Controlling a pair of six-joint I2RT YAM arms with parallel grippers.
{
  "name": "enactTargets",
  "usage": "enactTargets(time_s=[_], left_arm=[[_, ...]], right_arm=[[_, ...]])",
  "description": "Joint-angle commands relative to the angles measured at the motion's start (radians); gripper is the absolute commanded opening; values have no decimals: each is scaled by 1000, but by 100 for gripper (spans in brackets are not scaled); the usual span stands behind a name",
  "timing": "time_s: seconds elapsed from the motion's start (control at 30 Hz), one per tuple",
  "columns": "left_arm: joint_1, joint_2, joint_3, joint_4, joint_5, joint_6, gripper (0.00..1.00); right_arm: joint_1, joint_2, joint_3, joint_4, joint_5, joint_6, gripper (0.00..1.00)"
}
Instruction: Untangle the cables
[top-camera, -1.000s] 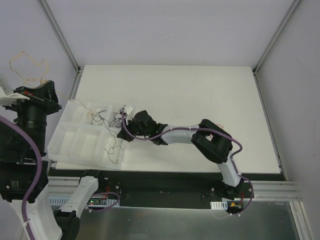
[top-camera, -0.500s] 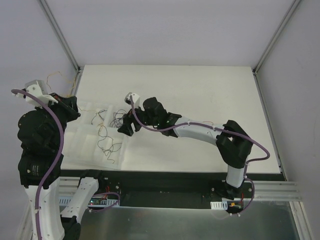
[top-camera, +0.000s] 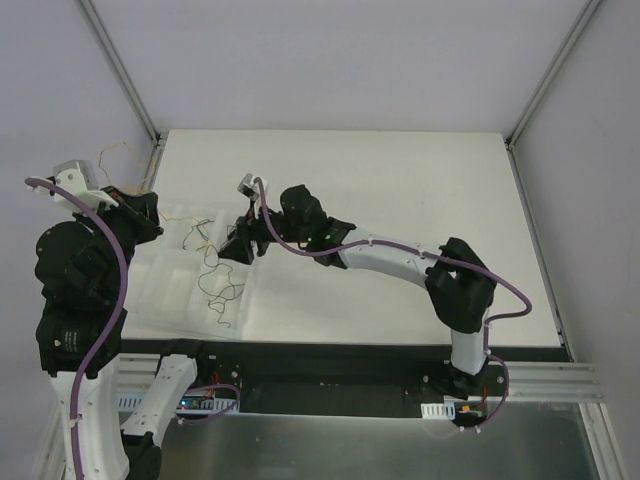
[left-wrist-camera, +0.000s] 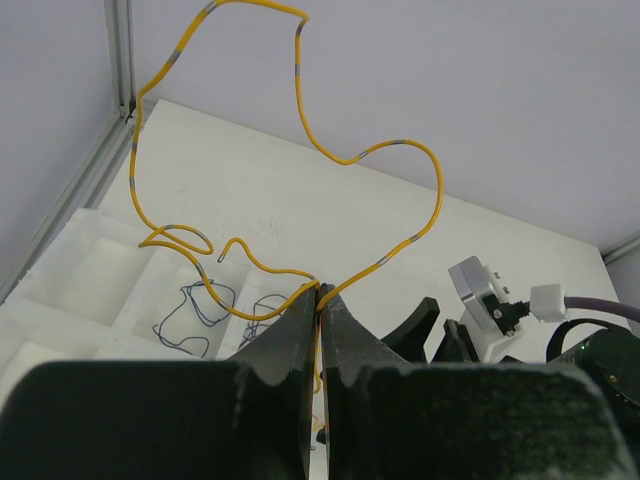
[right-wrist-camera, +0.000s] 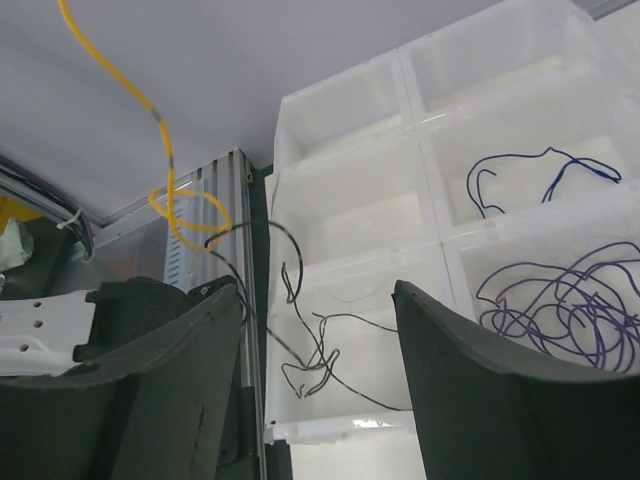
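Lifting one strand clear of the rest looks like the step in hand. The left pincer (left-wrist-camera: 320, 290), at the bottom centre of its own wrist view, is pinched tight on the yellow wire (left-wrist-camera: 299, 70). This wire loops high into the upper half of that frame and curls back down to the closed tips. In the overhead view this pincer sits raised at the left edge, beside the white tray (top-camera: 150, 300) in the lower left of the table (top-camera: 400, 190).

The right pincer (right-wrist-camera: 318, 300) stands wide with nothing between its fingers. It hovers over the tray's near compartments, where a black wire (right-wrist-camera: 300, 380) lies in loose curls at the lower centre of its wrist view. One end of that wire rises toward the yellow strand at the upper left, and whether the two are hooked there I cannot tell. Purple wires (right-wrist-camera: 560, 310) rest in a coil in the compartment at the lower right, and a single one lies in the cell above.

The next move probably calls for the right pincer to lower onto the black wire and close on that strand alone. It could then hold the wire down while the yellow one is drawn away.
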Motion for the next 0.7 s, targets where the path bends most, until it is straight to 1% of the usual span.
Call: enactTargets(time_s=[0.0, 0.1, 0.2, 0.37, 0.4, 0.47, 0.5, 0.53, 0.57, 0.6, 0.67], left_arm=[[-8, 8, 26, 37, 35, -13, 0], [-6, 9, 29, 37, 37, -15, 0], [-6, 14, 36, 37, 43, -16, 0], [-6, 14, 38, 37, 45, -21, 0], [-8, 14, 38, 37, 46, -24, 0], [-6, 21, 39, 39, 55, -35, 0], [-8, 24, 39, 40, 58, -39, 0], [-8, 27, 39, 43, 63, -44, 0], [-6, 31, 36, 45, 65, -52, 0], [-6, 32, 36, 48, 63, -58, 0], [-6, 41, 67, 62, 17, -87, 0]], right_arm=[[14, 35, 68, 101, -54, 54, 65], [15, 54, 95, 76, -46, 40, 62], [17, 72, 114, 61, -55, 34, 52], [37, 104, 150, 66, -75, 28, 42], [43, 114, 163, 70, -84, 31, 38], [54, 134, 186, 79, -86, 34, 27], [57, 143, 193, 93, -81, 42, 24], [58, 152, 204, 104, -72, 52, 14], [63, 161, 210, 112, -52, 68, 0], [64, 167, 207, 109, -17, 83, 0], [66, 166, 134, 140, 108, 120, 0]])
